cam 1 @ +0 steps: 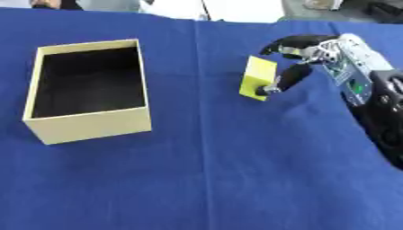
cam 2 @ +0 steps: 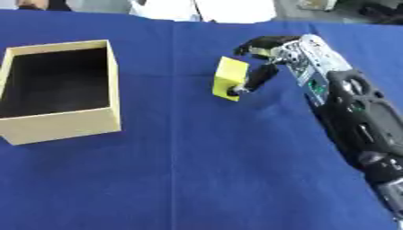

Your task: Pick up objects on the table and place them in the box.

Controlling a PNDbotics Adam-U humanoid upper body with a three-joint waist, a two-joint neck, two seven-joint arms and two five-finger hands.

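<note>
One hand shows: the right hand point(cam 1: 319, 56), entering from the right side on a black and silver arm point(cam 2: 354, 117). Its fingers point(cam 1: 293, 42) are held open, clear of the top of a yellow block point(cam 1: 258, 77), and the thumb point(cam 1: 289, 77) bears on the block's right face, but the block is not yet pinched between them. The block is tilted, its top leaning away to the right, its lower corner toward the cloth.

Block position: right of the table's centre, well apart from the box point(cam 1: 88, 90). It is not in the box.

Box: open-topped, pale yellow cardboard, standing upright on the left part of the table. Its inside is dark and nothing can be made out in it. The long sides run left to right, slightly askew.

Table: covered with a blue cloth point(cam 2: 197, 179) carrying a faint crease running front to back just left of the block. White sheets or boards point(cam 1: 236, 10) lie beyond the far edge.

Left hand: shows in neither view.

Wrist of the right hand carries an exposed green board point(cam 1: 352, 83) and silver parts.
</note>
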